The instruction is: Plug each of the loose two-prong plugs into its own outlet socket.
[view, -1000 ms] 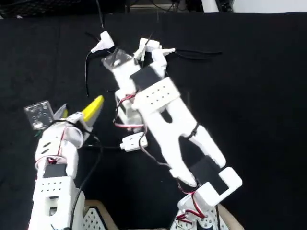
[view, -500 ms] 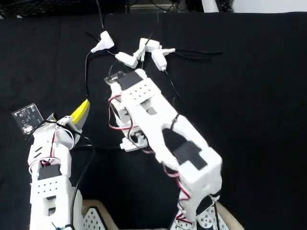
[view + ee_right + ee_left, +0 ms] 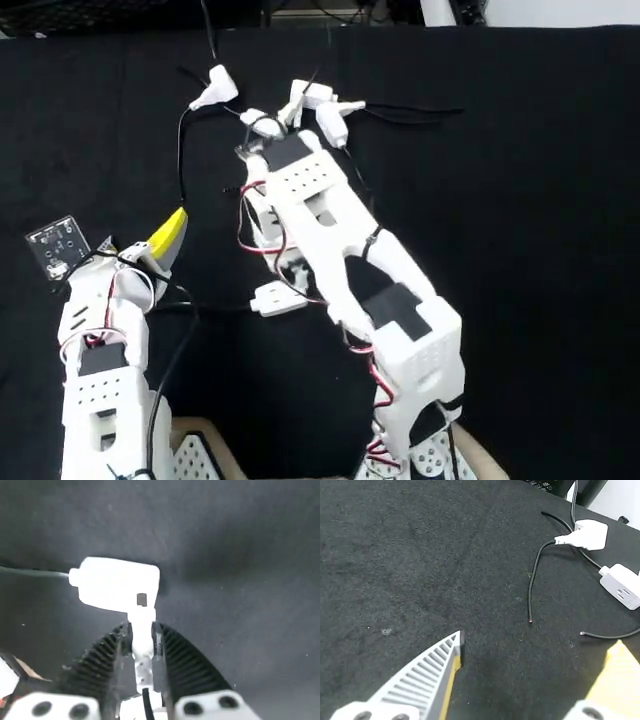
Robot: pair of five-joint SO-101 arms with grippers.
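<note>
The right gripper [image 3: 142, 626] is squeezing a small white plug [image 3: 143, 647] between its two dark ridged fingers [image 3: 100, 657]. The plug's front end is touching the side of a white socket block [image 3: 117, 586]. The prongs are hiding where the two meet, so I cannot tell how far in they are going. A thin cord [image 3: 30, 571] is running off one end of the socket block.

Seen from above, the right arm [image 3: 340, 250] is covering its own gripper, and a bit of the socket block is peeking out past the arm's left edge. Well beyond the socket block, a bunch of white pieces [image 3: 318, 102] is lying tangled with black wires, too close together to count. One lone white plug [image 3: 215, 87] is lying to the left of the bunch.

The left gripper [image 3: 539, 645] is hanging well apart from the socket block. Its two fingers, one white and one yellow, are spread wide and gripping nothing. Ahead of it a slotted white piece [image 3: 622, 582] is lying cut off at the edge
</note>
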